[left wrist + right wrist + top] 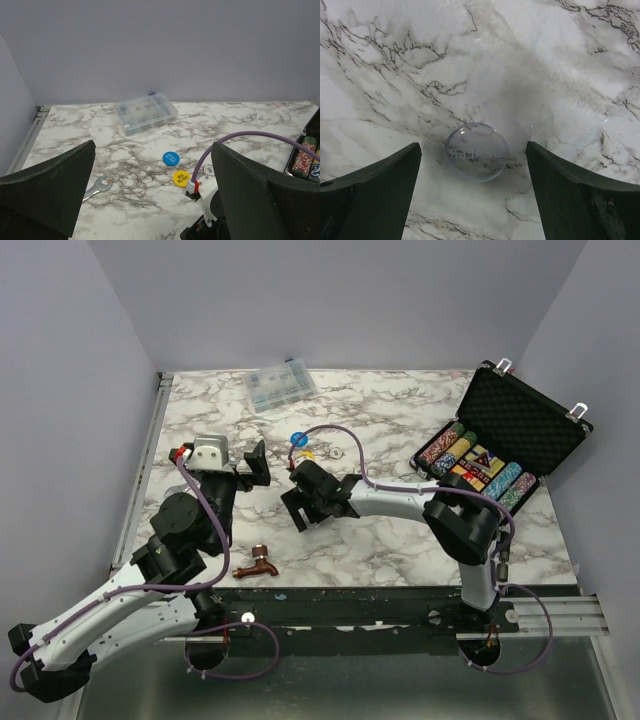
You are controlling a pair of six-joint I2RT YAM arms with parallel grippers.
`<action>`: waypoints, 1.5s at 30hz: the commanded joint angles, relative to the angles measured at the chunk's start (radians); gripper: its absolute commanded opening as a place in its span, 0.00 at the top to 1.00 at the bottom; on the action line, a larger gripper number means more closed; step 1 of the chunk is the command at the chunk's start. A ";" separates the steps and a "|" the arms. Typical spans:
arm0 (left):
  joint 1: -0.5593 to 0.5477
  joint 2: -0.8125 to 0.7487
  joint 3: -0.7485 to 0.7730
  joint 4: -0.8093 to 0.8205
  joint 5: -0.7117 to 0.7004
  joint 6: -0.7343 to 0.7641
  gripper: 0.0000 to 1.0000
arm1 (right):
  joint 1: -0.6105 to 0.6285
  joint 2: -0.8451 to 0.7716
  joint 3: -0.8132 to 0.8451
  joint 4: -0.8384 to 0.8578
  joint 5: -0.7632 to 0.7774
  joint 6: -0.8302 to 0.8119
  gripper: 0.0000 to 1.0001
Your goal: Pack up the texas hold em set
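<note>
The black foam-lined case (524, 418) stands open at the back right, with multicoloured chip rows (452, 449) and card boxes inside. A blue disc (296, 438), a yellow disc (306, 453) and a pale round chip (339, 452) lie mid-table; the left wrist view shows them too, the blue disc (171, 158) and the yellow disc (181, 178). My right gripper (298, 508) points down, open, straddling a clear dealer disc (476, 151) flat on the marble without touching it. My left gripper (255, 465) is open and empty, left of the discs.
A clear plastic compartment box (281, 387) sits at the back centre. A copper faucet (261, 564) lies near the front edge. A silver wrench (97, 187) lies by my left gripper. Walls close in the table on three sides.
</note>
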 commanded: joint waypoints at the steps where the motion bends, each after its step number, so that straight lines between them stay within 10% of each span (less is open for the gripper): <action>1: 0.000 -0.011 0.010 -0.002 -0.003 0.005 0.01 | 0.019 0.034 0.020 -0.059 0.052 -0.014 0.14; 45: 0.000 0.004 0.044 -0.047 0.056 -0.023 0.01 | 0.049 0.011 0.142 -0.248 0.239 0.039 0.60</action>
